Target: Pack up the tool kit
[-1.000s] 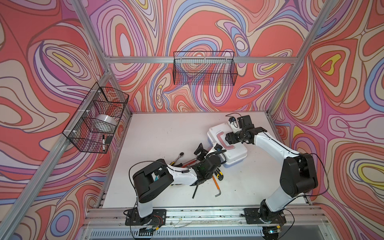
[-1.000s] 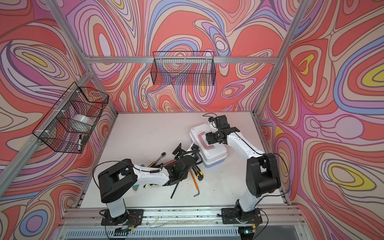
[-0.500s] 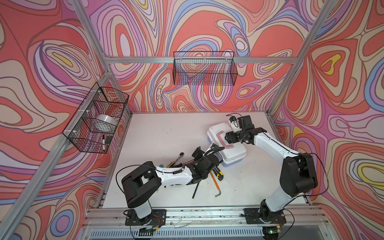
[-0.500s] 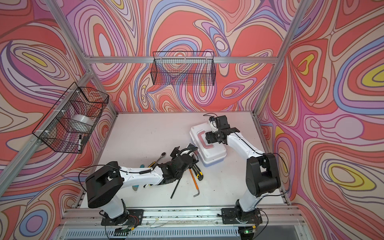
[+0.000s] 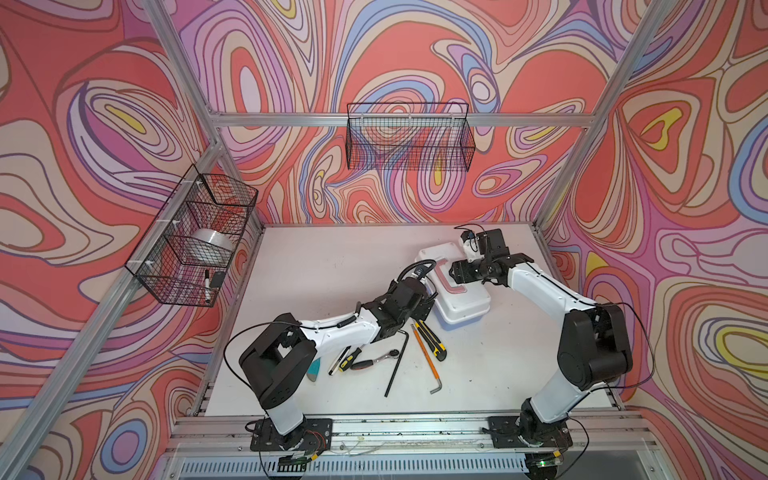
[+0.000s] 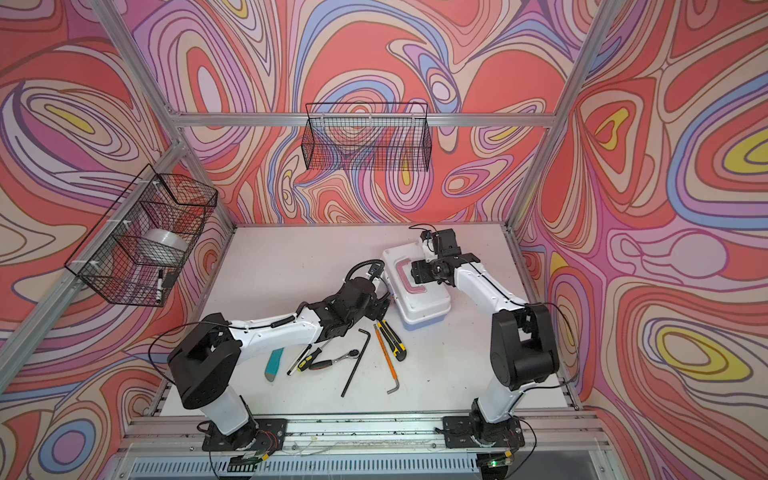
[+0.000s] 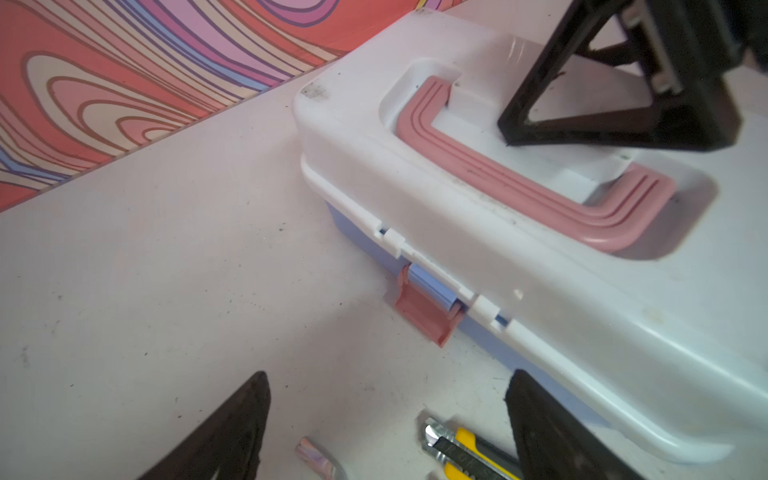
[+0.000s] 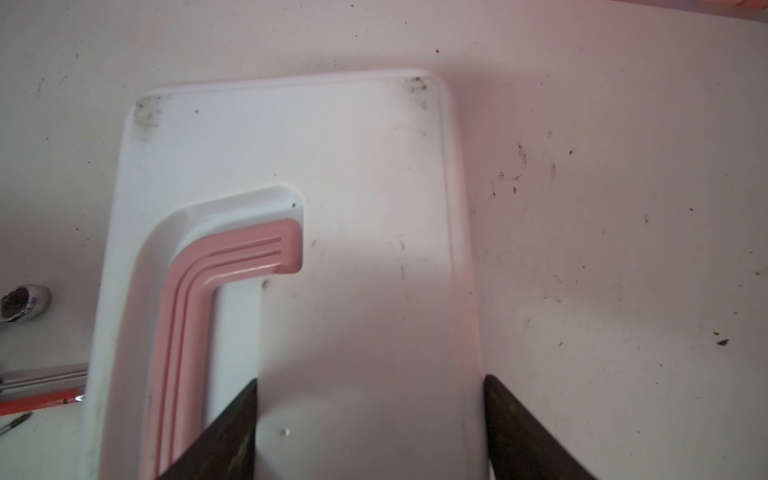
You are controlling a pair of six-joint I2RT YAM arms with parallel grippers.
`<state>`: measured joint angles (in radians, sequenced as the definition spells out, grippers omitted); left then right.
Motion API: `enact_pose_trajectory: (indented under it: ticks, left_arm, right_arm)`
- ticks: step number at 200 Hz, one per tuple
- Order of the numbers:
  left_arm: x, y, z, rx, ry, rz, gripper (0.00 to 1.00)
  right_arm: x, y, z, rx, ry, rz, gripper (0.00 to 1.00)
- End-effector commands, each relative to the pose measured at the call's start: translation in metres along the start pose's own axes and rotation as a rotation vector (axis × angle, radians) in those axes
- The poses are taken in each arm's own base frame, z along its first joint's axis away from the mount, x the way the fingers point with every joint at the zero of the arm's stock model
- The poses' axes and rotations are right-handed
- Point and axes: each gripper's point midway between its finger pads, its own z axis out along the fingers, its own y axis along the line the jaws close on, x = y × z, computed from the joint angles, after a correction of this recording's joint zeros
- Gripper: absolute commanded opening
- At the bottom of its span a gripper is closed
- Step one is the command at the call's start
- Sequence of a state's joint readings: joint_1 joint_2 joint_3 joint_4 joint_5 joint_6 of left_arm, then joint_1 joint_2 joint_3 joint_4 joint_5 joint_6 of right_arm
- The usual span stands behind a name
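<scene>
The tool kit's box [image 5: 461,303] [image 6: 424,309] lies shut at the right of the table, white lid [image 7: 457,232] [image 8: 365,166] over a blue base. Its pink handle [image 7: 519,187] [image 8: 187,311] lies flat in its recess, and the pink latch [image 7: 424,311] hangs down toward the table. My right gripper [image 5: 455,275] [image 6: 417,272] [image 8: 370,378] is shut across the lid's rear half, one finger in the handle recess and the other on the lid's outer edge. My left gripper [image 5: 424,307] [image 6: 380,308] [image 7: 388,374] stands open and empty, low in front of the latch. Loose tools lie in front: a yellow utility knife [image 5: 430,338] [image 7: 465,453], a ratchet [image 5: 376,359], a black hex key [image 5: 397,361].
An orange-shafted hex key [image 5: 426,361], a screwdriver [image 5: 348,359], a white pen [image 5: 337,362] and a teal tool [image 5: 313,370] lie by the left arm. A black wire basket [image 5: 409,141] hangs on the back wall. Another basket [image 5: 195,237] on the left wall holds a tape roll.
My left arm has swung its elbow out to the left, uncovering the tools beneath it, and its jaws have narrowed a little. The right arm and the box have shifted slightly.
</scene>
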<state>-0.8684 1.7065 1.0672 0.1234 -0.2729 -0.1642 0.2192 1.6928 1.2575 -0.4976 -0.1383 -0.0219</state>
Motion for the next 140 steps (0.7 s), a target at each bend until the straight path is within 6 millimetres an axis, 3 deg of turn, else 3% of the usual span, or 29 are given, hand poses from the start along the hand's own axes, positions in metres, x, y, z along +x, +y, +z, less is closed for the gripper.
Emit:
enact_pose_trajectory:
  ticks: [1,22,31,92,140]
  left_arm:
    - [0.005,-0.003,0.008,0.082,0.036,-0.076,0.89]
    - [0.001,0.000,0.008,0.115,0.025,-0.121,0.89]
    - [0.000,0.003,0.008,0.117,0.028,-0.126,0.89]
    - [0.002,0.003,0.019,0.128,0.063,-0.139,0.88]
    - [-0.010,0.001,0.017,0.181,0.040,-0.188,0.88]
  right_arm:
    - [0.102,0.009,0.023,-0.072,0.366,0.164,0.56]
    - [0.102,0.007,0.022,-0.087,0.366,0.190,0.56]
    - [0.093,0.008,0.013,-0.096,0.332,0.193,0.56]
    - [0.073,0.009,-0.001,-0.124,0.265,0.228,0.56]
    - [0.058,0.009,-0.011,-0.203,0.188,0.292,0.56]
